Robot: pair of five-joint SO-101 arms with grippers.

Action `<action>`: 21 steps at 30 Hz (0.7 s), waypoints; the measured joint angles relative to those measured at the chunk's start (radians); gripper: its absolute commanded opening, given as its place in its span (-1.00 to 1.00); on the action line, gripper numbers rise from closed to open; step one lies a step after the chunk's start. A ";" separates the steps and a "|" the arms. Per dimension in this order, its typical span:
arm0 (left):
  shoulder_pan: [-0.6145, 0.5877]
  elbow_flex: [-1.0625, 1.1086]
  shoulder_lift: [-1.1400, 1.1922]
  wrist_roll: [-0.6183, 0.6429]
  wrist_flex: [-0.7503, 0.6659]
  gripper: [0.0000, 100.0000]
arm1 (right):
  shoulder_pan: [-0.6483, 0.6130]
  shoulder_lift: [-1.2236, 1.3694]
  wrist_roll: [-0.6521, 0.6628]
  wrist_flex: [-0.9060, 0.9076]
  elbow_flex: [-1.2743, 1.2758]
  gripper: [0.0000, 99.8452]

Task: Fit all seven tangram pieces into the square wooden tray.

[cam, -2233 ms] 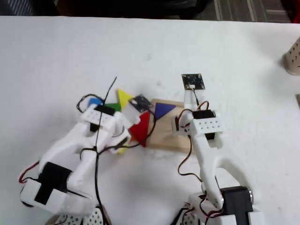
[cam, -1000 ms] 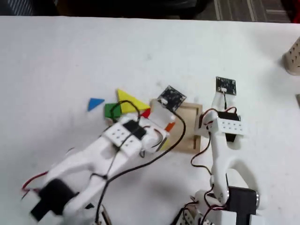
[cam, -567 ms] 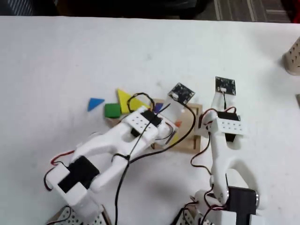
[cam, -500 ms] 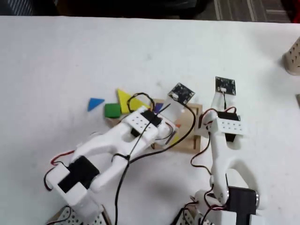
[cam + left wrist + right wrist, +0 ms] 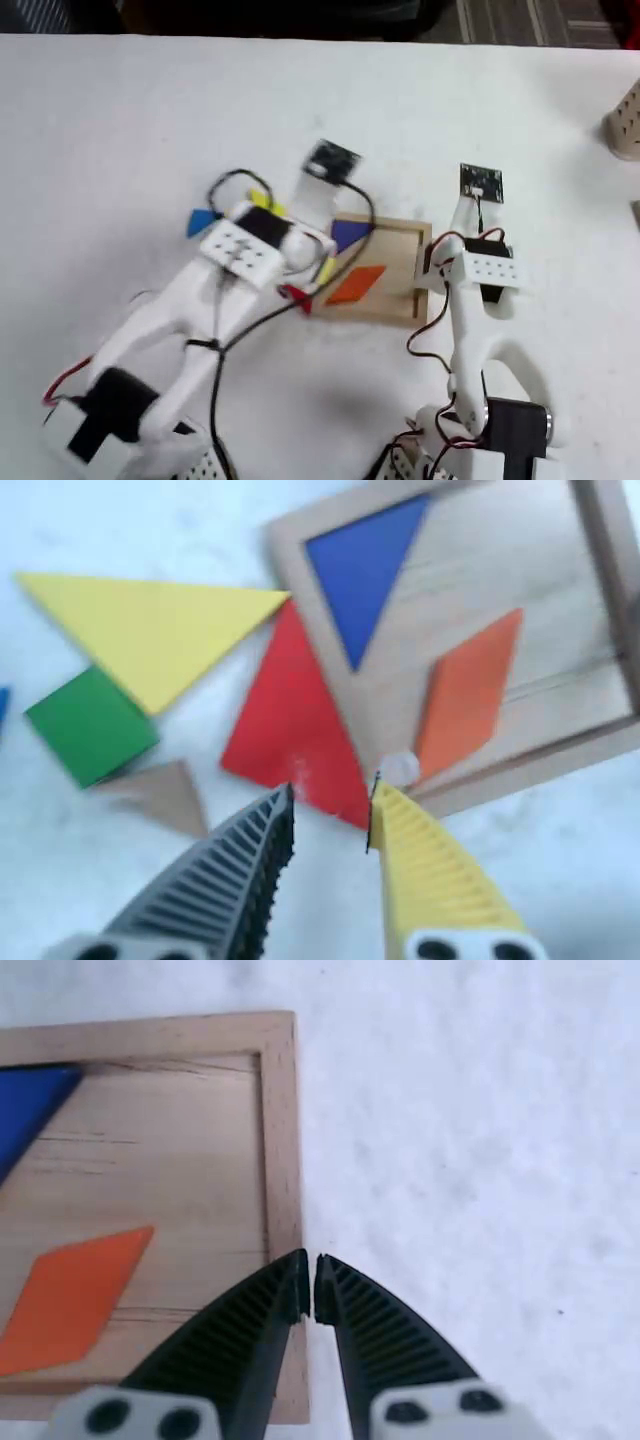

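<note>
Beside the tray: two pieces in, five out

Closest to my bases, my right gripper point(image 5: 310, 1285) hangs over the right-hand rim of the tray point(image 5: 282, 1110). Its two black fingers are pressed together with barely a slit between them, and they hold nothing. My left gripper point(image 5: 330, 800) is at the opposite side, by the tray's near left corner. The grey finger and the yellow finger stand apart with nothing between them.

Under those tips lies the near corner of the red triangle point(image 5: 295, 730). It rests on the white table point(image 5: 500, 120) along the tray's left rim, and I cannot tell whether it overlaps the wood. Just beside it, on the side away from the tray, sits a tan triangle point(image 5: 160, 790).

Inside the tray, the orange slanted piece point(image 5: 465, 695) lies flat in the near half. Beyond it, the dark blue triangle point(image 5: 365, 565) sits in the far left corner with one point aimed back toward the orange piece, and the two do not touch.

Farther out on the table, left of the tray, the green square point(image 5: 90, 725) sits just beside the yellow triangle point(image 5: 160, 620), edge along edge. The yellow triangle's long tip meets the red triangle's far corner. Past the green square, a small blue triangle point(image 5: 203, 222) lies by itself.
</note>
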 measured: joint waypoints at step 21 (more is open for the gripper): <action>-0.431 0.143 -0.071 0.123 -0.327 -0.95 | -0.334 -0.140 -0.101 -0.121 0.118 -0.97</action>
